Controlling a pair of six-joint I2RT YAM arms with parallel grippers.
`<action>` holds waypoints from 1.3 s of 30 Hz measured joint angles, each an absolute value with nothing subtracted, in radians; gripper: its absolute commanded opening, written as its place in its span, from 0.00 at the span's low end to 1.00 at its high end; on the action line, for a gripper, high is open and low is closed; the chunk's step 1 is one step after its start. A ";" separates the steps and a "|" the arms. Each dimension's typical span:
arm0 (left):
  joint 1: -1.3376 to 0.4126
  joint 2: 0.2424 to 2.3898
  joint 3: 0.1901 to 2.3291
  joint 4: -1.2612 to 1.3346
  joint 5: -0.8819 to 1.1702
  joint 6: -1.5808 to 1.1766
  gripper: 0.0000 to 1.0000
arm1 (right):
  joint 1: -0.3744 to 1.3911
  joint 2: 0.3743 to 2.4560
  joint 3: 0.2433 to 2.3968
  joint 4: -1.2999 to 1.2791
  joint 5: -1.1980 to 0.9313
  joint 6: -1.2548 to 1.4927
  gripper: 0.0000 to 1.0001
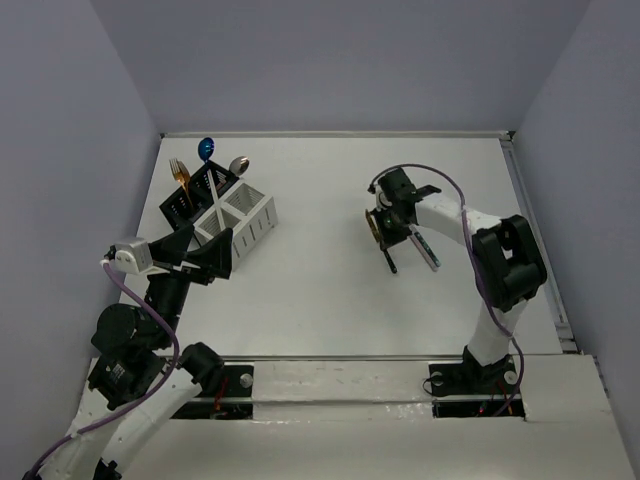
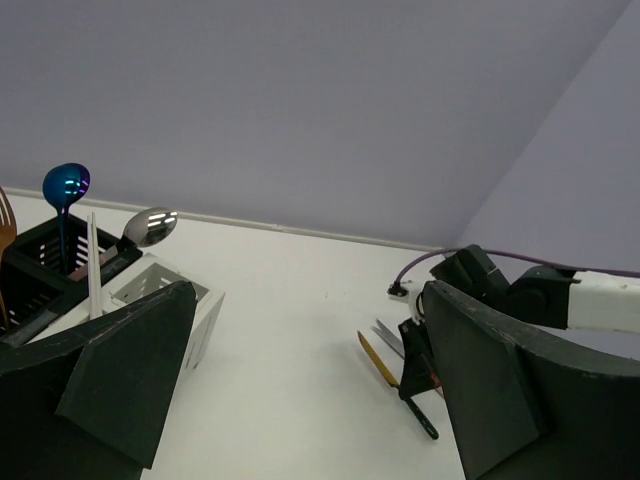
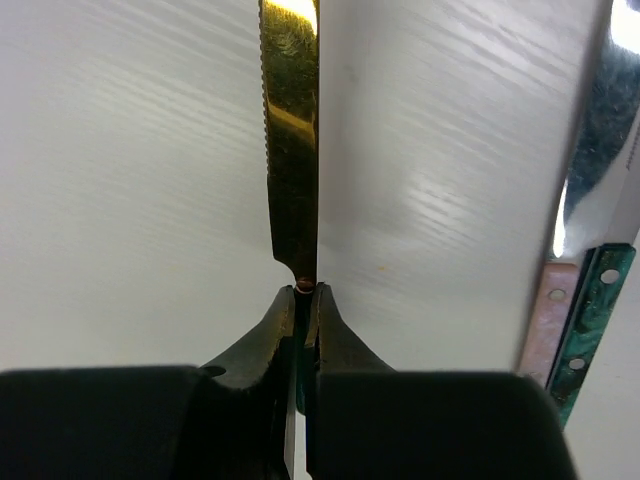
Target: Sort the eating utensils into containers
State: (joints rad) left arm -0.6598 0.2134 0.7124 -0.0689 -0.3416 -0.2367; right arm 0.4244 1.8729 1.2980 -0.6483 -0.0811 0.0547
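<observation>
My right gripper (image 1: 384,228) is shut on a gold-bladed knife (image 3: 292,150) with a black handle (image 1: 390,260), low over the table right of centre. The knife also shows in the left wrist view (image 2: 378,358). Two silver-bladed knives, one with a green handle and one with a pink handle, lie just to its right (image 3: 590,300). My left gripper (image 1: 213,248) is open and empty beside the white caddy (image 1: 248,213). The black caddy (image 1: 190,195) behind it holds a blue spoon (image 2: 66,185), a silver spoon (image 2: 150,227) and a gold fork (image 1: 178,170). A white chopstick (image 2: 92,265) stands in the caddies.
The table's back wall (image 1: 330,133) runs behind the caddies and a raised rail (image 1: 535,230) lines the right edge. A purple cable (image 1: 440,178) loops over the right arm.
</observation>
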 measured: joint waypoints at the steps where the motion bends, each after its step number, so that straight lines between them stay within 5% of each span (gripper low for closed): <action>1: -0.660 0.213 0.712 -0.069 -0.342 -0.237 0.99 | 0.440 1.850 1.294 -0.629 -0.092 0.064 0.00; 12: -0.660 0.216 0.712 -0.069 -0.345 -0.236 0.99 | 0.718 1.731 1.462 -0.177 -0.108 0.189 0.00; 21: -0.660 0.229 0.712 -0.069 -0.346 -0.233 0.99 | 0.846 2.048 1.716 0.335 -0.046 0.194 0.00; 29: -0.660 0.231 0.712 -0.068 -0.348 -0.232 0.99 | 0.859 2.335 1.987 0.391 -0.028 0.168 0.00; 39: -0.660 0.232 0.712 -0.068 -0.349 -0.229 0.99 | 0.871 2.365 1.992 0.434 0.009 0.131 0.00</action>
